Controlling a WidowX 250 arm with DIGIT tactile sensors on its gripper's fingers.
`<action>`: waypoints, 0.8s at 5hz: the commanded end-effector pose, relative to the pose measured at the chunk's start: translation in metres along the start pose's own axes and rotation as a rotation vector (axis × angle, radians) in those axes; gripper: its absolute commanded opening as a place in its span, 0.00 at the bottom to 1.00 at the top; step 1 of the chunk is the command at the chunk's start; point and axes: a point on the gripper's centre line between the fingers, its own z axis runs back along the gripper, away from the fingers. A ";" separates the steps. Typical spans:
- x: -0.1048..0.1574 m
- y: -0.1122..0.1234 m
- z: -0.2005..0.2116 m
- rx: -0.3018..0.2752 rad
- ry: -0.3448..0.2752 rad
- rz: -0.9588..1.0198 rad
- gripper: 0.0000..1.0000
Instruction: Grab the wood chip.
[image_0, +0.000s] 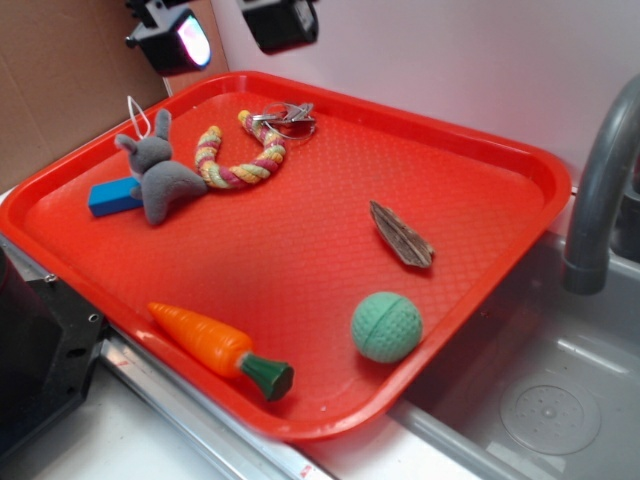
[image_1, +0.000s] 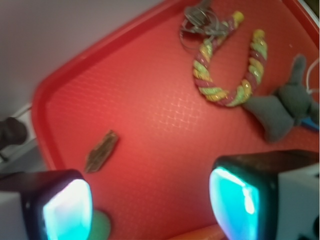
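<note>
The small dark brown-grey leaf-shaped wood chip lies flat on the red plastic tray, unobstructed and apart from the green ball, while the claw hangs spread and empty above, presumably ready to descend.

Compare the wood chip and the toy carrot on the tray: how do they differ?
The wood chip is dark brown-grey and streaked; the toy carrot is bright orange with a green end. The chip is a flat sliver, the carrot rounded and thick. The chip is shorter and lies toward the tray's faucet side, the carrot by its front rim. Both lie flat, untouched.
</note>
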 end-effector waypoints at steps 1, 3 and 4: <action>0.016 -0.030 -0.045 0.035 0.005 -0.002 1.00; 0.025 -0.043 -0.088 0.123 0.071 0.033 1.00; 0.025 -0.043 -0.105 0.122 0.110 0.040 1.00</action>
